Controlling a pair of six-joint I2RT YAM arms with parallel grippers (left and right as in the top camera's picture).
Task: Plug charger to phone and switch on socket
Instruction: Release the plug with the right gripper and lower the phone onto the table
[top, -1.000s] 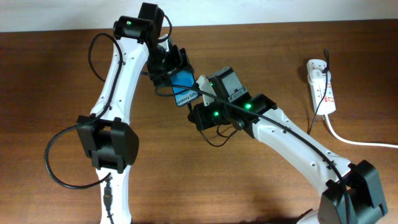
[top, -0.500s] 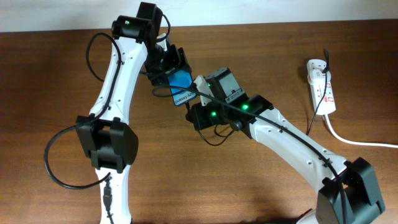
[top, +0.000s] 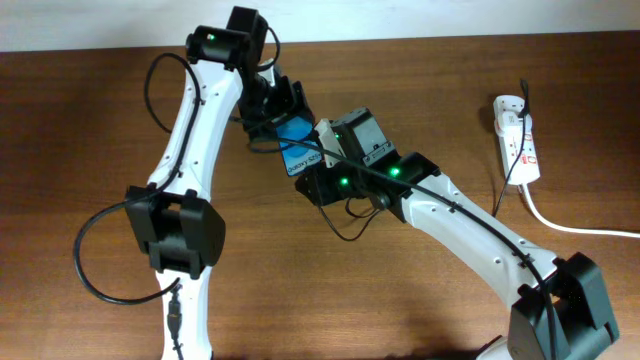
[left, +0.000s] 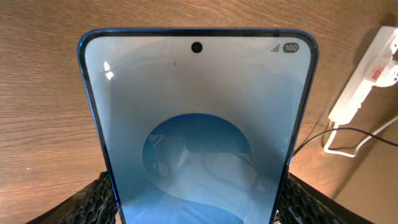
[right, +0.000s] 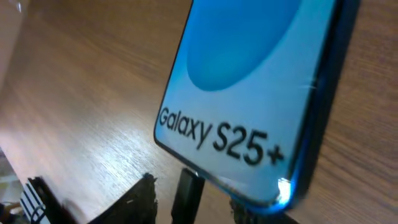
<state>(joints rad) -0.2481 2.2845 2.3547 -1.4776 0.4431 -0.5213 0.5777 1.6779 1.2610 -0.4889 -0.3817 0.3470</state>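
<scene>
The phone (top: 296, 148), with a blue screen and black "Galaxy S25+" text, is held above the table in my left gripper (top: 270, 112), which is shut on its sides. It fills the left wrist view (left: 198, 124) and shows in the right wrist view (right: 249, 81). My right gripper (right: 189, 199) is opening around the charger's black plug tip (right: 188, 190), which touches the phone's bottom edge. The thin black charger cable (top: 516, 165) runs to the white socket (top: 518, 135) at the far right, also in the left wrist view (left: 367, 74).
A thick white cord (top: 580, 228) leaves the socket toward the right edge. The robots' black cables (top: 150, 85) loop beside the left arm and under the right wrist (top: 350, 222). The table's far edge meets a white wall.
Both grippers shifted slightly. The phone and the plug tip are still together, my right gripper now opening.
</scene>
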